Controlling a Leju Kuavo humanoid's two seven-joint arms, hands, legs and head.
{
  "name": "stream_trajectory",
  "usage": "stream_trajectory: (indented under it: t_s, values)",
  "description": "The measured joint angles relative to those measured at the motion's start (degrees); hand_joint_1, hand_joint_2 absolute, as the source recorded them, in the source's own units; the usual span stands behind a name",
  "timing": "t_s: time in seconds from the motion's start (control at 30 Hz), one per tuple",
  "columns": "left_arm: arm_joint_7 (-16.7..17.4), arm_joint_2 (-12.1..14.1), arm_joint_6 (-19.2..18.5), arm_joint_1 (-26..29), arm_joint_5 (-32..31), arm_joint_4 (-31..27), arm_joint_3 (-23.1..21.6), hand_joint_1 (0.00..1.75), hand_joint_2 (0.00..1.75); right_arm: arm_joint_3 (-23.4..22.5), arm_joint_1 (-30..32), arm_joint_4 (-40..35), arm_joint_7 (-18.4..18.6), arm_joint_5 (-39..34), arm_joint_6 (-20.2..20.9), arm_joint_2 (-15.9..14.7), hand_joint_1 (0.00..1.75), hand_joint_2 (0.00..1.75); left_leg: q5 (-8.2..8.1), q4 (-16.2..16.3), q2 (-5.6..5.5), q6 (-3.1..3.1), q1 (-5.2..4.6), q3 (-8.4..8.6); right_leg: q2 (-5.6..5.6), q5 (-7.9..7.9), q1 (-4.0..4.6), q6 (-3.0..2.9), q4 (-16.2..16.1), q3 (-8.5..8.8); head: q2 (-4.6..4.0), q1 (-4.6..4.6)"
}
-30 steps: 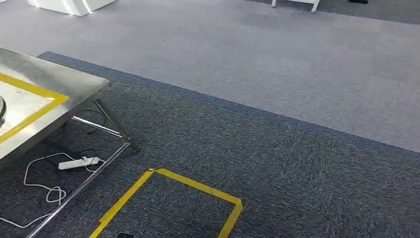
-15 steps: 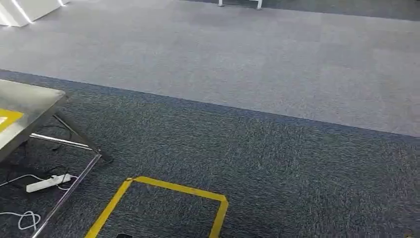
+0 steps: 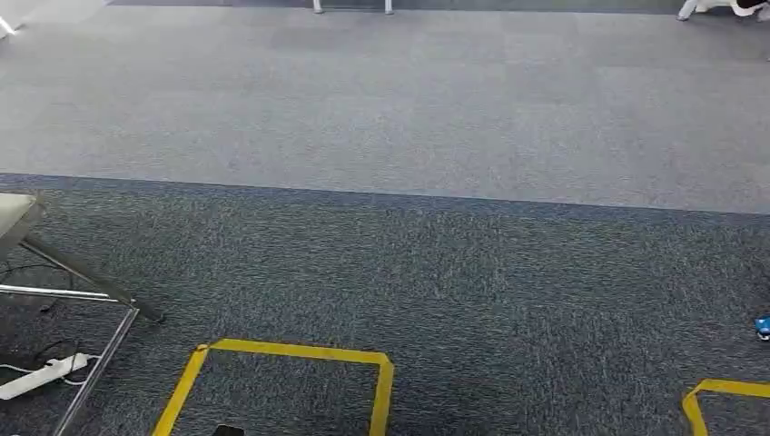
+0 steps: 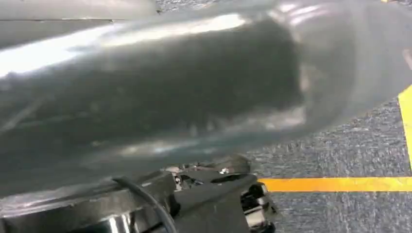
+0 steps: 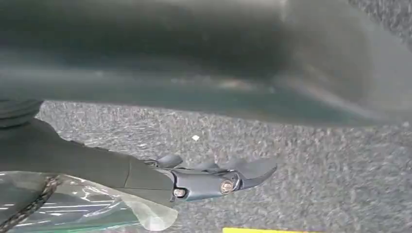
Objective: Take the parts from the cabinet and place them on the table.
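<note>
**Facing open carpet, with a table corner at the left edge**

The head view looked down on a dark speckled carpet (image 3: 472,272), which met a paler grey carpet (image 3: 409,100) along a straight seam farther out. At the far left edge stood the corner of the metal table (image 3: 11,213). One slanted table leg (image 3: 86,272) ran down to the dark carpet. Under the table lay a white power strip (image 3: 41,375) with its cable. A yellow tape square (image 3: 291,351) was marked on the floor near the bottom edge. The corner of a second tape outline (image 3: 717,389) lay at the lower right, well apart from the first. A small blue object (image 3: 763,325) sat at the right edge, too cut off to tell what it was.

In the right wrist view, the right hand (image 5: 194,179) hung over the dark carpet. Its fingers (image 5: 252,170) were stretched out straight with nothing between them.

In the left wrist view, the left hand (image 4: 218,194) appeared as dark mechanical parts beneath a large blurred grey shape. I could not tell how its fingers lay, or whether they held anything. A yellow tape line (image 4: 340,184) crossed the carpet beside it.

Where the parts lay could not be told from these views.
</note>
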Motion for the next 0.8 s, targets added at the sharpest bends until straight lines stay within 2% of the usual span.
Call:
stream_trajectory:
  t_s: [0.03,0.07,0.1,0.13,0.17,0.2,0.23,0.27,0.3,0.33,0.37,0.4,0.5,0.53,0.57,0.6,0.63,0.67,0.7,0.73,0.77,0.8]
  values:
    - [0.00,0.00,-0.02,-0.03,-0.04,0.00,0.02,0.00,0.00,0.00,0.15,0.00,-0.02,0.07,0.00,0.07,0.00,0.00,-0.75,0.61,-1.77,-0.58,0.26,-0.03,0.57,0.18,-0.37,-0.41,-0.20,0.49,0.00,-0.04]
    - [-0.02,-0.02,-0.04,-0.08,-0.11,0.00,0.02,0.00,0.00,0.00,0.14,0.00,-0.07,0.22,-0.04,0.13,0.00,0.00,-2.66,3.11,-4.56,-0.76,0.33,-1.10,1.16,0.17,-0.43,-0.62,-0.19,0.51,0.00,-0.44]
    - [-0.02,-0.02,-0.07,-0.04,-0.13,0.00,0.04,0.00,0.00,-0.04,0.02,-0.02,-0.09,0.24,-0.20,0.11,0.00,0.00,-5.02,7.36,-5.81,-0.81,0.44,-2.96,1.79,0.19,-0.38,-0.83,-0.18,0.50,0.00,-0.61]
    - [-0.02,-0.02,-0.07,0.03,-0.18,0.00,0.09,0.00,0.00,-0.07,-0.09,-0.02,-0.11,0.35,-0.22,0.13,0.00,0.00,-7.35,12.51,-6.50,-0.82,0.52,-5.34,2.50,0.20,-0.24,-0.94,-0.17,0.46,0.00,-0.57]
    - [-0.02,0.00,-0.09,0.15,-0.20,0.00,0.15,0.00,0.00,-0.09,-0.24,-0.02,-0.13,0.42,-0.24,0.13,0.00,0.00,-8.81,17.20,-6.80,-0.72,0.50,-7.63,3.41,0.19,-0.09,-1.04,-0.16,0.47,0.00,-0.61]
    - [-0.02,0.02,-0.07,0.21,-0.20,0.00,0.20,0.00,0.00,-0.11,-0.23,-0.02,-0.13,0.48,-0.26,0.13,0.00,0.00,-8.93,19.54,-6.94,-0.50,0.47,-8.94,4.32,0.19,0.04,-1.05,-0.16,0.55,0.00,-0.61]
    - [-0.02,0.04,-0.07,0.29,-0.20,0.00,0.22,0.00,0.00,-0.13,-0.11,-0.02,-0.13,0.55,-0.28,0.13,0.00,0.00,-7.43,18.81,-7.02,-0.22,0.40,-8.89,5.21,0.18,0.15,-1.06,-0.15,0.71,0.00,-0.57]
    - [-0.02,0.02,-0.09,0.32,-0.20,0.00,0.28,0.00,0.00,-0.17,-0.04,-0.02,-0.15,0.57,-0.28,0.13,0.00,0.00,-4.68,15.52,-7.21,0.13,0.33,-7.73,6.12,0.18,0.25,-1.06,-0.14,0.86,0.00,-0.63]
    - [-0.02,0.04,-0.09,0.27,-0.22,0.00,0.39,0.00,0.00,-0.22,-0.04,-0.02,-0.20,0.63,-0.28,0.20,0.00,0.00,-1.52,10.50,-7.79,0.56,0.25,-5.75,6.97,0.18,0.29,-1.05,-0.13,1.08,0.00,-0.57]
    - [-0.02,0.04,-0.09,0.22,-0.30,0.00,0.48,0.00,0.00,-0.26,-0.03,-0.02,-0.33,0.72,-0.31,0.22,0.00,0.00,1.45,5.11,-9.60,0.99,0.15,-3.60,7.63,0.17,0.24,-1.03,-0.13,1.20,0.00,-0.59]
    - [-0.04,0.11,-0.09,0.21,-0.41,0.00,0.63,0.00,0.00,-0.33,-0.18,-0.02,-0.46,0.87,-0.33,0.31,0.00,0.00,1.54,2.29,-12.45,1.38,0.14,-2.56,8.21,0.11,0.42,-0.90,0.06,1.04,0.00,-0.48]
    - [-0.13,0.09,-0.11,0.18,-0.52,0.00,0.70,0.00,0.00,-0.37,-0.37,-0.02,-0.61,0.96,-0.46,0.33,0.00,0.00,1.30,0.94,-12.07,1.21,0.25,-2.37,9.05,0.19,0.29,-0.63,0.27,0.49,0.00,-0.55]
    - [-0.18,0.09,-0.11,0.03,-0.52,0.00,0.79,0.00,0.00,-0.50,0.22,-0.02,-0.68,1.07,-0.48,0.35,0.00,0.00,1.46,0.88,-10.78,1.58,0.03,-2.35,10.65,0.55,-0.08,0.45,-0.03,-0.30,0.00,-0.55]
    - [-0.17,-0.07,-0.13,0.01,-0.52,0.00,0.79,0.00,0.00,-0.52,0.38,-0.04,-0.68,1.07,-0.50,0.31,0.00,0.00,1.94,-0.05,-9.74,1.93,0.56,-1.92,10.16,0.09,-0.07,0.57,0.73,-0.73,0.00,-0.57]
    - [-0.24,-0.04,-0.13,-0.04,-0.55,0.00,0.81,0.00,0.00,-0.52,0.37,-0.04,-0.74,1.09,-0.57,0.33,0.00,0.00,1.95,-0.40,-9.21,2.12,0.40,-1.68,7.17,-1.34,0.29,0.80,2.59,-1.58,0.00,-0.23]
    - [-0.31,-0.07,-0.15,-0.01,-0.55,0.00,0.85,0.00,0.00,-0.52,0.19,-0.04,-0.76,1.11,-0.57,0.35,0.00,0.00,1.98,-0.38,-8.36,2.30,0.33,-1.68,5.16,-3.60,0.24,1.09,6.58,-3.69,0.00,0.09]
    - [-0.33,-0.09,-0.20,0.06,-0.55,0.00,0.90,0.00,0.00,-0.52,-0.05,-0.04,-0.79,1.18,-0.57,0.35,0.00,0.00,1.91,-0.35,-7.51,2.37,0.24,-1.68,4.13,-5.65,0.10,1.29,11.17,-6.00,0.00,0.13]
    - [-0.33,-0.09,-0.24,0.17,-0.59,0.00,0.94,0.00,0.00,-0.52,-0.18,-0.04,-0.83,1.20,-0.57,0.35,0.00,0.00,1.80,-0.34,-6.50,2.40,0.15,-1.69,3.59,-7.29,-0.09,1.53,15.56,-8.32,0.00,0.11]
    - [-0.33,-0.02,-0.26,0.16,-0.61,0.00,1.01,0.00,0.00,-0.52,-0.12,-0.04,-0.85,1.22,-0.59,0.35,0.00,0.00,1.69,-0.30,-5.76,2.38,0.12,-1.67,3.37,-7.62,-0.23,1.71,17.84,-9.56,0.00,0.09]
    - [-0.33,-0.02,-0.28,0.15,-0.63,0.00,1.05,0.00,0.00,-0.52,0.04,-0.04,-0.87,1.35,-0.59,0.35,0.00,0.00,1.54,-0.29,-5.06,2.30,0.14,-1.56,3.20,-6.62,-0.33,1.84,17.34,-9.34,0.00,0.15]
    - [-0.33,-0.02,-0.31,0.10,-0.72,0.00,1.07,0.00,0.00,-0.55,0.21,-0.04,-0.90,1.42,-0.63,0.35,0.00,0.00,1.36,-0.29,-4.42,2.19,0.16,-1.37,2.93,-4.33,-0.48,1.92,13.99,-7.60,0.00,0.13]
    - [-0.33,-0.07,-0.37,0.09,-0.81,0.00,1.07,0.00,0.00,-0.55,0.27,-0.04,-0.92,1.55,-0.66,0.35,0.00,0.00,1.13,-0.25,-3.83,2.01,0.19,-1.10,2.31,-1.80,-0.58,1.92,9.08,-4.96,0.00,0.13]
